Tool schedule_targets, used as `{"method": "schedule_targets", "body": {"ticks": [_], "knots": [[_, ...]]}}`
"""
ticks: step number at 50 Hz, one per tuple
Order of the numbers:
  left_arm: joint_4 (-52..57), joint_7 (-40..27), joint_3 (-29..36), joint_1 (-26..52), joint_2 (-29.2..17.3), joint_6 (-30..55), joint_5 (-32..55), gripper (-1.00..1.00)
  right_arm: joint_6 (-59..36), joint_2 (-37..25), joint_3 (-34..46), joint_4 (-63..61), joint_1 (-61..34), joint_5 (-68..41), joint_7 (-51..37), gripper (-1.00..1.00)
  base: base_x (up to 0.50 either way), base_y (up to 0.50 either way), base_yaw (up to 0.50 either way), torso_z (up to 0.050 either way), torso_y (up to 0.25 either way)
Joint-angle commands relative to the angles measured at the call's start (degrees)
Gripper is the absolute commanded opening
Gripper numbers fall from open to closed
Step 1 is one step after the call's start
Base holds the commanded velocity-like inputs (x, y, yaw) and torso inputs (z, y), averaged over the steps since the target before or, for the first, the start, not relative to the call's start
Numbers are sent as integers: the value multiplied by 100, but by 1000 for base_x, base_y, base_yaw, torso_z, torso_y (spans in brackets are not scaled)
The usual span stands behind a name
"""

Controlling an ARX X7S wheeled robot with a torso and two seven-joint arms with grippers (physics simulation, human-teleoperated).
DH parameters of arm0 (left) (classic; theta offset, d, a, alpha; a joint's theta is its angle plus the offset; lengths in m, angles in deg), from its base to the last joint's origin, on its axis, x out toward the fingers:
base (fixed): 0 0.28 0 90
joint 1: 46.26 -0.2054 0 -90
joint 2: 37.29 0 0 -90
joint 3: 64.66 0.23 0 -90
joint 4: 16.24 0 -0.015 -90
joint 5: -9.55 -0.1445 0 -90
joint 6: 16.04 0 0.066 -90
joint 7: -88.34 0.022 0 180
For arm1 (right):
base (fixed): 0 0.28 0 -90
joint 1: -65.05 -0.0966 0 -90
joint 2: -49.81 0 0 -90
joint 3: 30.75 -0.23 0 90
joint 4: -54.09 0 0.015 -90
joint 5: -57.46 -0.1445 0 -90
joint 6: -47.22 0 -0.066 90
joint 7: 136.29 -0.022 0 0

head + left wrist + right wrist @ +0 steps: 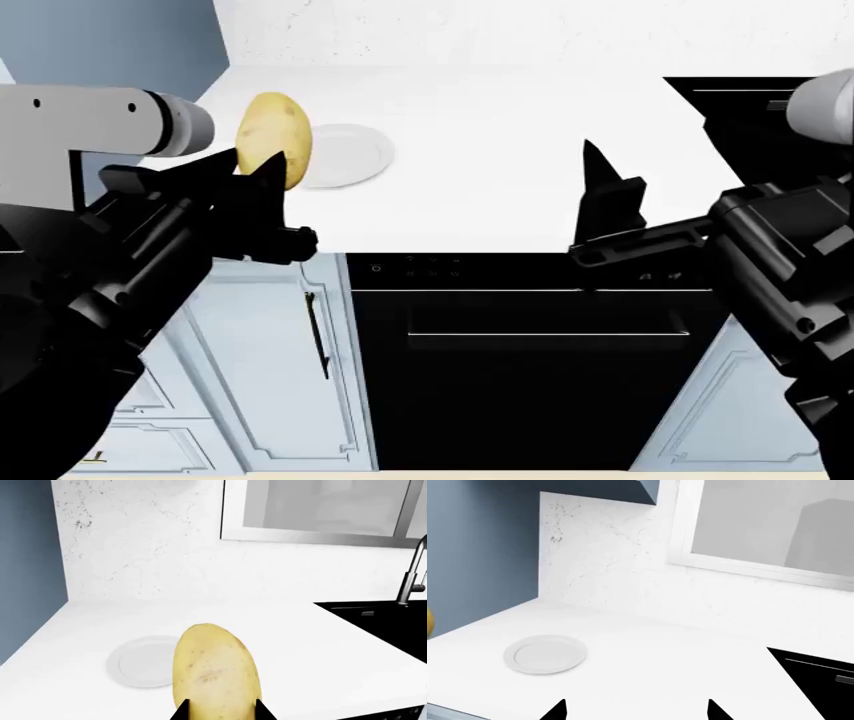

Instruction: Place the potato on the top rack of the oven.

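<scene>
**Potato's picked up, oven door's shut**

The left gripper (217,712) is clamped on the potato (215,670), one black finger on each side of its lower end, with the rest sticking up out of the grip. In the head view the potato (274,140) hangs in the air above the counter (534,160), clear of the plate (344,155), which sits bare just beside it. So the grab looks done.

The right gripper (636,711) has its fingers spread apart with nothing between them, hovering over the counter nearer the black sink (820,680).

What's left is basically everything to do with the oven (534,350). Its dark glass door is closed, handle bar across the front, so the top rack can't be seen at all. My guess is the free right arm needs to pull that door down before the left can carry the potato in and set it on the rack. I'd call it roughly a third done.
</scene>
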State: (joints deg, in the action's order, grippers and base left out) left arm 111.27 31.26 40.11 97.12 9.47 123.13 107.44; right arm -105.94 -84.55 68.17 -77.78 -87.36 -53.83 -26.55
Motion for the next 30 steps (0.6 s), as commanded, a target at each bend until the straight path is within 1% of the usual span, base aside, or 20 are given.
{"method": "schedule_targets", "body": {"ticks": [1, 3, 6, 30], "knots": [[-1, 52, 15, -21, 22, -54, -72, -100, -62, -9, 154, 21, -154, -10, -24, 100, 0, 0, 0, 0, 0], [2, 50, 11, -35, 19, -63, -82, -100, -42, -12, 154, 36, -126, -6, -32, 100, 0, 64, 0, 0, 0], [1, 31, 22, -33, 9, -60, -43, -100, -64, -22, 188, 30, -145, -1, -32, 100, 0, 431, 0, 0, 0], [60, -23, 34, -14, -34, -93, -11, -100, 58, -117, 201, -46, -161, -107, -58, 100, 0, 499, 0, 0, 0]]}}
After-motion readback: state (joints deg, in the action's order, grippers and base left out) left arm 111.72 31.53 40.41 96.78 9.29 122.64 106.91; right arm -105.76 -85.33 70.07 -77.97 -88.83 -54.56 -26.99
